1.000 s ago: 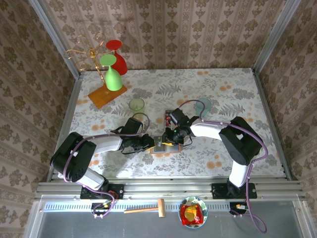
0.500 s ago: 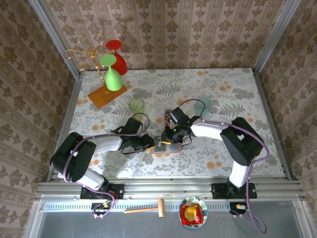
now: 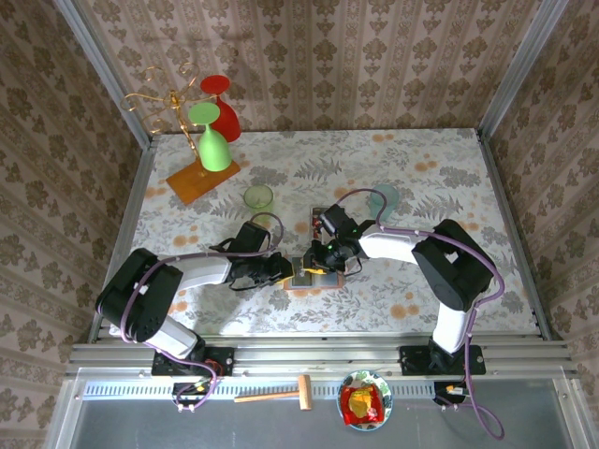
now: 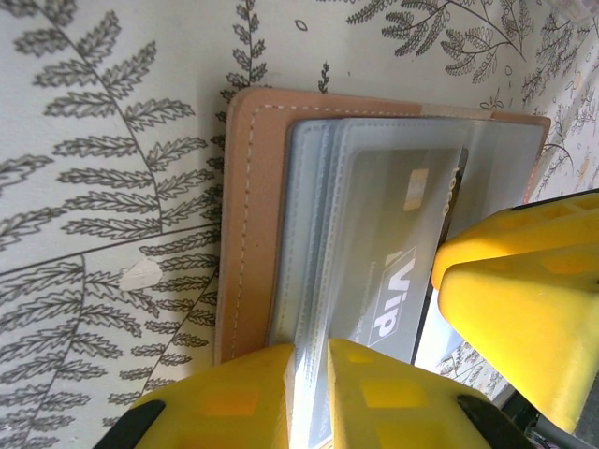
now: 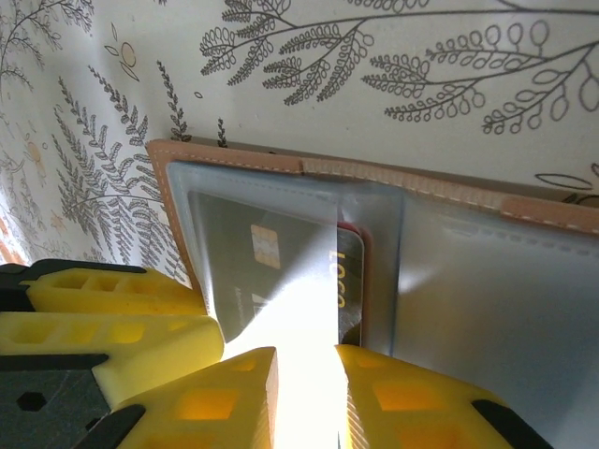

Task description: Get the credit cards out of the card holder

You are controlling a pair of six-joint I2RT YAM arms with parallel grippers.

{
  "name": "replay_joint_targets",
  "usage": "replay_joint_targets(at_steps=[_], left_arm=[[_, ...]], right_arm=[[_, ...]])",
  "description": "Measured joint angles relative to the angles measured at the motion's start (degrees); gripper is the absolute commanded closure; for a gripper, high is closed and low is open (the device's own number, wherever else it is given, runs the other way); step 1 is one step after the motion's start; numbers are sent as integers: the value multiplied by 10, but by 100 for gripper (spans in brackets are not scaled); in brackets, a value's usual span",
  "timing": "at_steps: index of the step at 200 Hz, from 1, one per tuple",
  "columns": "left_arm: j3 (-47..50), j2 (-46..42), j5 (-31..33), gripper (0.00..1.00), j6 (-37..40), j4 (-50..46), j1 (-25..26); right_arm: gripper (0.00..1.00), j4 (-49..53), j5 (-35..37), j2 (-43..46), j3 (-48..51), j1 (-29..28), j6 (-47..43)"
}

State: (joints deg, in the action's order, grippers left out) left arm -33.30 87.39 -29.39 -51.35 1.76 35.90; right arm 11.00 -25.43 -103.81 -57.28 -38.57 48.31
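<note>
The card holder (image 3: 314, 278) lies open on the table near the front, tan with grey-blue clear pockets (image 4: 248, 224) (image 5: 426, 178). A dark credit card (image 4: 393, 271) marked "ViP" sits in a pocket. In the right wrist view the dark card (image 5: 351, 271) sticks partly out of its pocket, over a red card (image 5: 367, 245). My left gripper (image 3: 285, 269) (image 4: 311, 354) is part open around the edge of a clear pocket sleeve. My right gripper (image 3: 328, 256) (image 5: 307, 363) straddles the pocket's near edge. Its jaws stand a little apart, and glare hides what lies between them.
A gold rack on an orange base (image 3: 201, 180) with a green glass (image 3: 213, 150) and a red glass (image 3: 222, 110) stands at the back left. A green cup (image 3: 258, 196) and a clear cup (image 3: 384, 198) sit behind the arms. A small box (image 3: 319, 216) is just behind the right gripper.
My right gripper has crept a little left and back over the card holder, and its jaws stand slightly wider. The left gripper is still part open and has not moved.
</note>
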Motion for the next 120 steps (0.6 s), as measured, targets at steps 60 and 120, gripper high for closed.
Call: replay_joint_targets(at_steps=[60, 120], left_arm=[[0, 0, -2, 82, 0, 1, 0], [-1, 1, -2, 82, 0, 0, 0]], right_arm=[[73, 32, 19, 0, -12, 0, -17], [73, 59, 34, 0, -24, 0, -36]])
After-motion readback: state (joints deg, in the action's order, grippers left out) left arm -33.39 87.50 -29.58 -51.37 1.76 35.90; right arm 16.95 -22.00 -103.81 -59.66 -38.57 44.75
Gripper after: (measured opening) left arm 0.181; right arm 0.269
